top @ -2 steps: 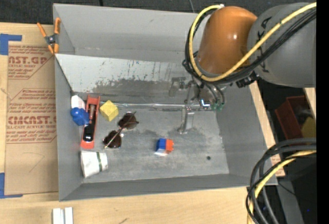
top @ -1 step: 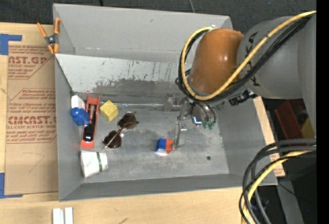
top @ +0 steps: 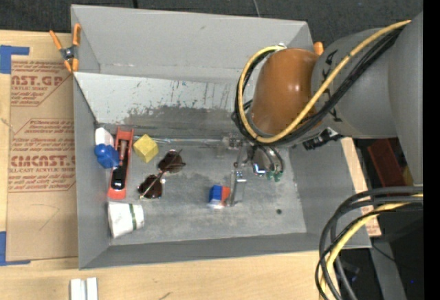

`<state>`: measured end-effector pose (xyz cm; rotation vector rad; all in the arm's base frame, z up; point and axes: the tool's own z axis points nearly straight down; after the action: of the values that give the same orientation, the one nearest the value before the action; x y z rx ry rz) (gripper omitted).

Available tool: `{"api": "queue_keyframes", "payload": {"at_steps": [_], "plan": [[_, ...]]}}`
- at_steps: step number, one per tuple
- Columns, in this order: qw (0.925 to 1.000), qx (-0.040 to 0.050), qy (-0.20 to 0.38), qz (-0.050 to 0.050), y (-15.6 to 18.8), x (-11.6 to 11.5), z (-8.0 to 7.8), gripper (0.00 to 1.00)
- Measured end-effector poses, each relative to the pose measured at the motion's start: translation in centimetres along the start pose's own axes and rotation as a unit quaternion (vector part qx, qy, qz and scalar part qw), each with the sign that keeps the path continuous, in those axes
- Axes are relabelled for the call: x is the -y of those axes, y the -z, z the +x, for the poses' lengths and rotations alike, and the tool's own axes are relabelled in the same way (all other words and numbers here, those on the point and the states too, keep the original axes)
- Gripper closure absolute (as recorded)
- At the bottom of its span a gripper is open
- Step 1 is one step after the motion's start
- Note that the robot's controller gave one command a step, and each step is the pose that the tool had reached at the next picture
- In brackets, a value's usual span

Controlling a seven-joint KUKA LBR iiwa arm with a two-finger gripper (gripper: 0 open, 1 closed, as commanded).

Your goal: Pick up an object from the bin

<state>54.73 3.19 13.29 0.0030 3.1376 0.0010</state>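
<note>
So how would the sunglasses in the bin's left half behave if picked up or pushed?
The sunglasses look thin and light, probably easy to lift. Their smooth dark lenses may slip in a grip. Lying flat, they would likely slide, not roll.

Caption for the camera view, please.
The gripper beside a small blue-and-red object on the bin floor; sunglasses nearby.

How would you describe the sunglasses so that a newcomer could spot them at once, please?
Look at the floor of the grey metal bin, left of centre. Just right of the long red tool and below the yellow block lie the sunglasses. They alone have two dark brownish lenses, side by side.
</note>
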Motion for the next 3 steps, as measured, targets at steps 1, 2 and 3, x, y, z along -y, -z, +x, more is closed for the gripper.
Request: {"api": "queue_keyframes", "payload": {"at_steps": [1,2,3], "plan": [[0.9997,0.0017,0.025,0.000,-3.9,-0.3,0.7,0.00],[0.9992,-0.0022,-0.039,0.000,-6.4,-0.2,1.9,0.00],[0.9987,0.0011,-0.051,0.000,-6.3,0.4,1.9,0.00]]}}
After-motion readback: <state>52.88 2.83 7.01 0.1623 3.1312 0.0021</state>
